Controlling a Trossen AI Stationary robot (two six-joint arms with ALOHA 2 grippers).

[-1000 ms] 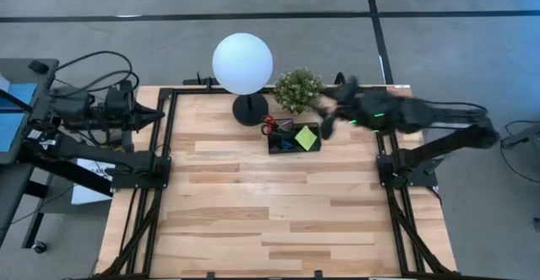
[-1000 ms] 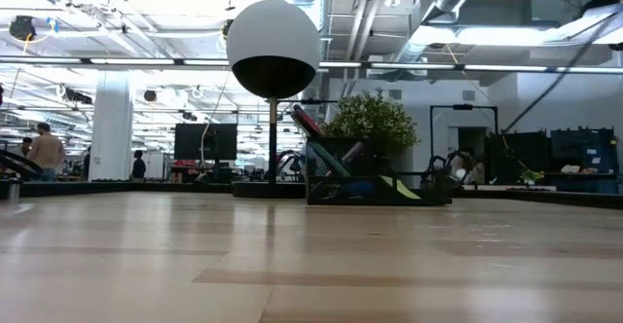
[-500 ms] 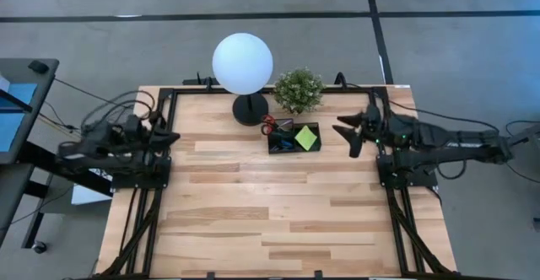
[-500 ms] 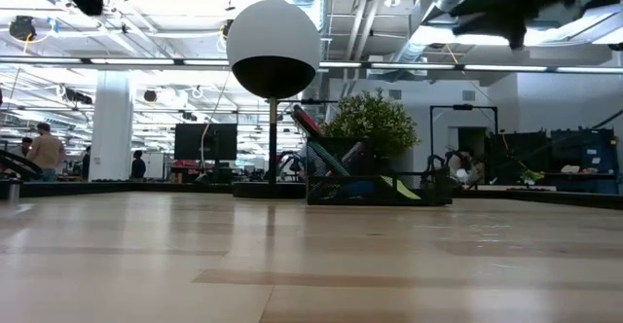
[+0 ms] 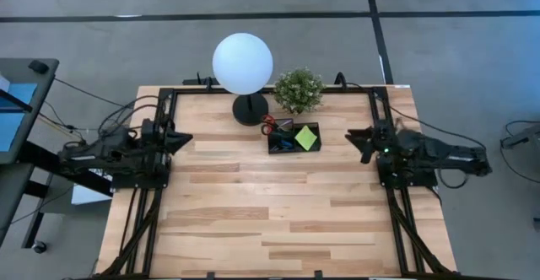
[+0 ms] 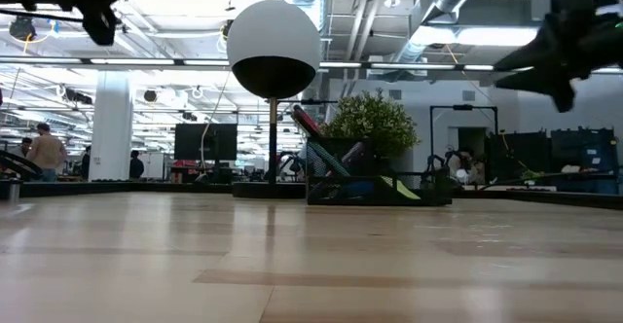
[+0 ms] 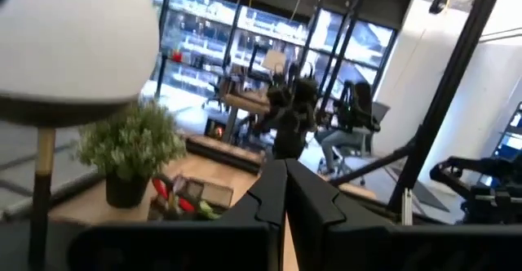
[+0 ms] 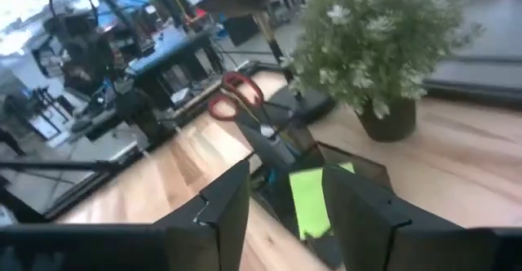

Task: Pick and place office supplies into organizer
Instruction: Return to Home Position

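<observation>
The black organizer (image 5: 293,148) stands on the table in front of the lamp and the plant. Inside it lie a lime-green sticky pad (image 5: 306,137) and pens, and red-handled scissors (image 5: 268,126) stick up from its left end. My right gripper (image 5: 358,142) hovers open at the table's right edge, pointing toward the organizer with nothing between its fingers; its wrist view shows the pad (image 8: 306,197) and scissors (image 8: 236,99) ahead. My left gripper (image 5: 184,138) is shut and empty at the table's left edge, well away from the organizer.
A lamp with a white globe (image 5: 242,63) and a round black base (image 5: 250,110) stands at the far edge, with a small potted plant (image 5: 298,88) to its right. Black frame rails (image 5: 165,145) run along both sides of the table. Bare wood (image 5: 270,212) stretches toward the near edge.
My right gripper has drawn back from beside the organizer toward the table's right edge, sinking and rolling, and its fingers now stand closer together. My left arm has come down at the left edge, with its shut gripper now lower. The organizer and its contents have not moved.
</observation>
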